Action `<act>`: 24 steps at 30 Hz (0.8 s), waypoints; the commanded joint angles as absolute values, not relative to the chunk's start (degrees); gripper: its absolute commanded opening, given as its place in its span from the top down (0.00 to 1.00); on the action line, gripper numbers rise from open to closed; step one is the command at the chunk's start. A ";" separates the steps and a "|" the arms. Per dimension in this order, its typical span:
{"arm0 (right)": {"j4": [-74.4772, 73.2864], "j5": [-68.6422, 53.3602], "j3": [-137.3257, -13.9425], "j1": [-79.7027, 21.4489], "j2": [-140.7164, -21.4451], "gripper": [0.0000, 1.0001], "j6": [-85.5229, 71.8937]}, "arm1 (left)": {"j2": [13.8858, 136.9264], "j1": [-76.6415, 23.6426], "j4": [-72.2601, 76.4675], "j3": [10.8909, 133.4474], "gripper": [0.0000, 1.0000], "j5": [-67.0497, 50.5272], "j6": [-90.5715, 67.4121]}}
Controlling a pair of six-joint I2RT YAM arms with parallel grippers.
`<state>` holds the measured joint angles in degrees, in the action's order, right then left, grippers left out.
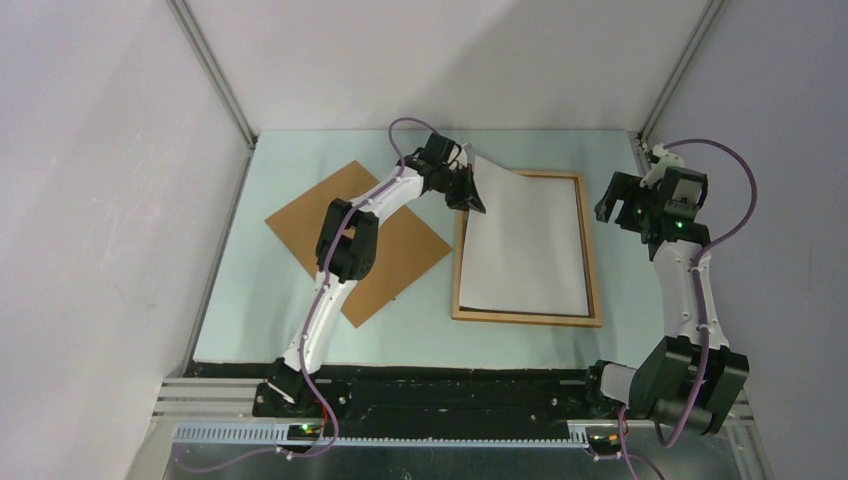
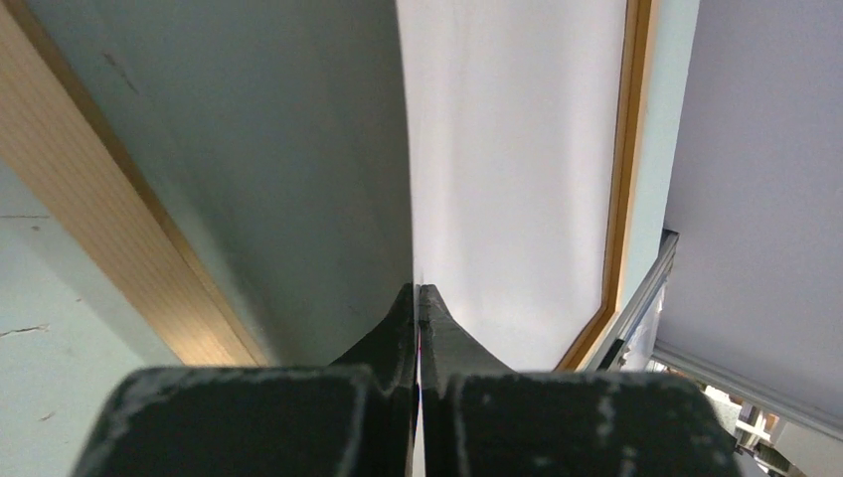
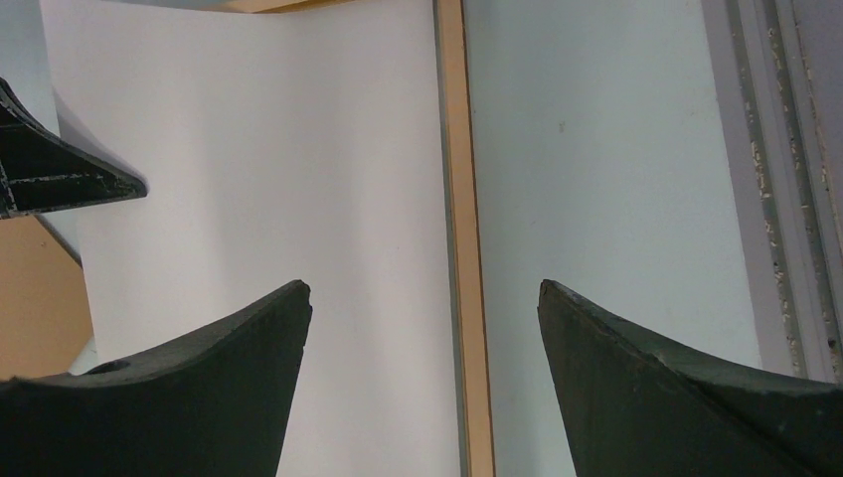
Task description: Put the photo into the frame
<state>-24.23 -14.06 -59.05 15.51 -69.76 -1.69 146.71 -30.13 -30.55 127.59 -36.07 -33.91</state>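
The photo (image 1: 525, 245) lies white back up inside the light-wood frame (image 1: 592, 250), right of centre on the table. Its far left corner is lifted off the frame. My left gripper (image 1: 473, 190) is shut on that raised corner. In the left wrist view the paper (image 2: 507, 179) runs edge-on out from the closed left gripper (image 2: 418, 290), with the frame's rail (image 2: 621, 179) beyond it. My right gripper (image 1: 625, 212) hovers open by the frame's far right side. In the right wrist view the right gripper (image 3: 424, 288) straddles the frame's right rail (image 3: 457, 199) and the photo's edge (image 3: 258, 149), holding nothing.
A plain brown backing board (image 1: 355, 240) lies turned at an angle left of the frame, partly under the left arm. Grey walls close in the table on three sides. A metal rail (image 3: 785, 199) runs along the table's right edge, close to the right gripper.
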 commanded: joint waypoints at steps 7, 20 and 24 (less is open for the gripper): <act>-22.01 -15.10 -58.85 15.90 -69.37 0.12 -1.72 | 147.86 -30.71 -28.54 131.13 1.00 -34.44 -35.39; -22.04 -15.58 -58.85 16.13 -69.48 0.12 -1.75 | 145.79 -30.80 -28.52 127.71 1.00 -31.38 -36.76; -21.97 -15.79 -58.72 16.24 -69.39 0.12 -1.74 | 145.43 -30.92 -28.30 127.10 1.00 -30.88 -37.42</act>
<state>-24.08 -14.87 -58.92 15.81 -69.80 -1.72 147.50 -30.63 -30.06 127.57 -32.67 -36.16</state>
